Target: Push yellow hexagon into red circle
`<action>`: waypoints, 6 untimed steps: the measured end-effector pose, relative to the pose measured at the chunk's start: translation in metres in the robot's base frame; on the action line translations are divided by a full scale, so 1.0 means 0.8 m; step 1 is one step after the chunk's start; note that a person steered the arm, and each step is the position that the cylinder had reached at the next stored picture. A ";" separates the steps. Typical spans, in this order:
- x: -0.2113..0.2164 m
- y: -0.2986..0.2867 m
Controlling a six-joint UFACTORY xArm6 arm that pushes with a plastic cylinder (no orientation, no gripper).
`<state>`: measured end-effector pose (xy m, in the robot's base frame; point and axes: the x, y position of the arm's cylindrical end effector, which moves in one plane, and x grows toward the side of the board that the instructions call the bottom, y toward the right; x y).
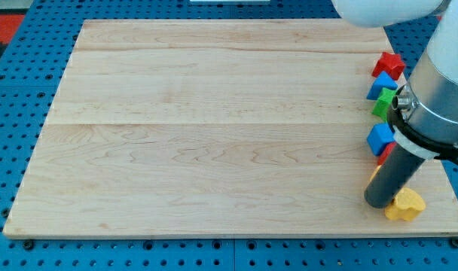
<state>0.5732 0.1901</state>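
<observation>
My tip rested on the wooden board near its lower right corner, the dark rod rising from it toward the view's upper right into the grey collar of the arm. There are no jaws on this rig, so nothing was clenched or released; the rod only pushes.

The yellow hexagon was almost wholly hidden behind the rod, a thin sliver of yellow showing at the rod's left edge just above my tip. The red circle was likewise mostly covered, a slice of red showing beside the rod, further toward the view's top and a little to the right. The relation that counted: the hexagon lay directly behind the rod, and the circle lay just past it on a line running toward the view's upper right. Whether the two touched could not be told. Neither the hexagon's facing nor any long axis could be made out; a hexagon would in any case have none to speak of.

A yellow heart sat just to the right of my tip. Further up the right edge stood a blue block, a green block, a second blue block and a red star.
</observation>
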 end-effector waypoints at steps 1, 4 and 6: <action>-0.009 0.007; -0.012 -0.007; -0.024 -0.006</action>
